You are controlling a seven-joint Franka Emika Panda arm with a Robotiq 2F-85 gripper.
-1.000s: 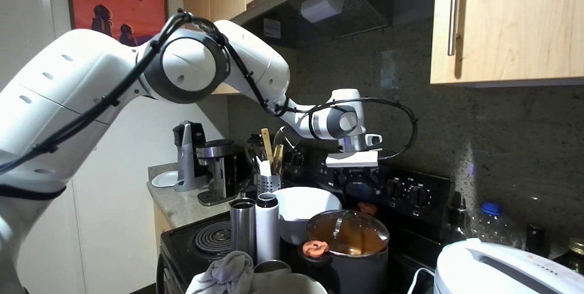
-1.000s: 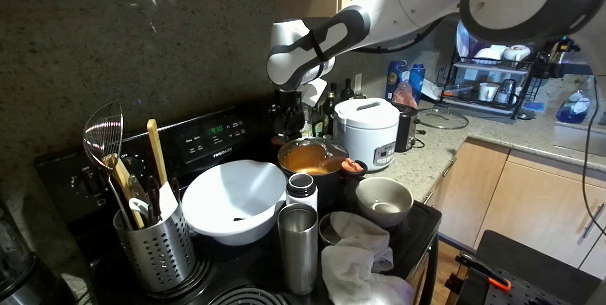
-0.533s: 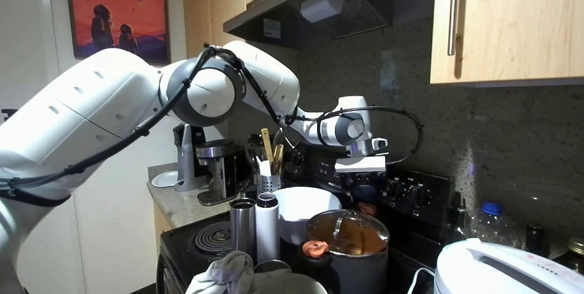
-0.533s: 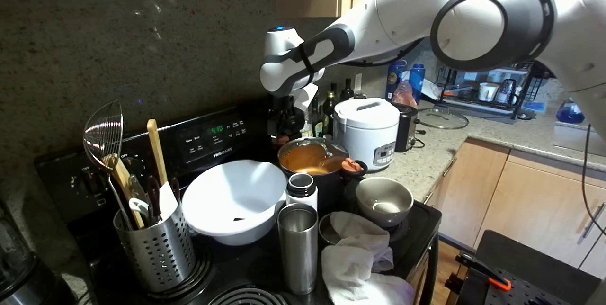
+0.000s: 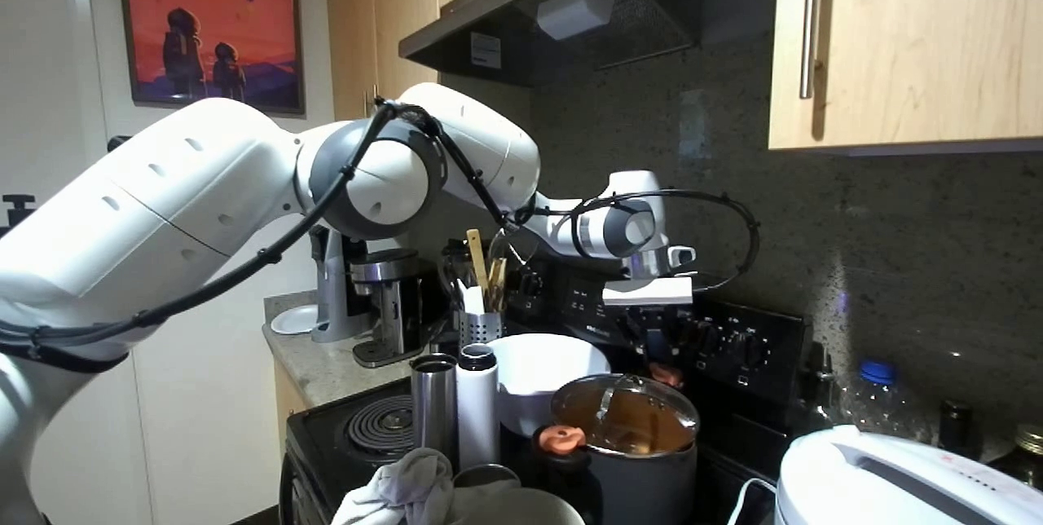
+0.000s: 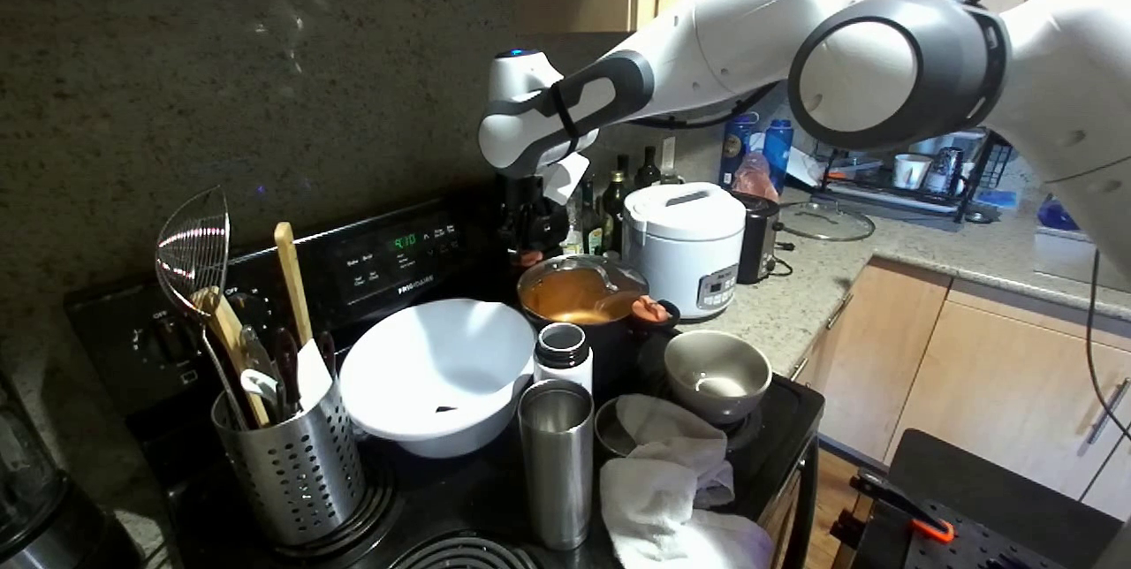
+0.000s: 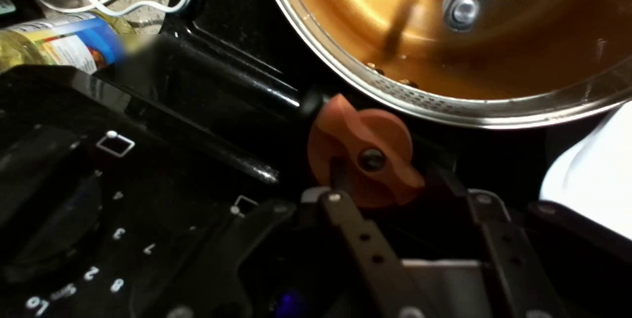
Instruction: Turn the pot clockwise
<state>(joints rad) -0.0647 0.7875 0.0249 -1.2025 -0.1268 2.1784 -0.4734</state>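
Wrist view: the gripper [image 7: 392,184], fingers apart, is at an orange-topped handle [image 7: 355,138] at the back of the stove [image 7: 173,175]; whether they clamp it I cannot tell. In both exterior views that handle's pot [image 5: 648,484] stands glass-lidded on the stove with the white bowl [image 6: 415,361], the rice cooker [image 6: 680,242] just beside the stove.

The pot [image 5: 644,483] stands between the basin [image 5: 525,404] and the rice cooker [image 6: 679,238].

White arm [image 5: 391,183], grey joints [image 6: 950,65], black cables [image 5: 266,256]
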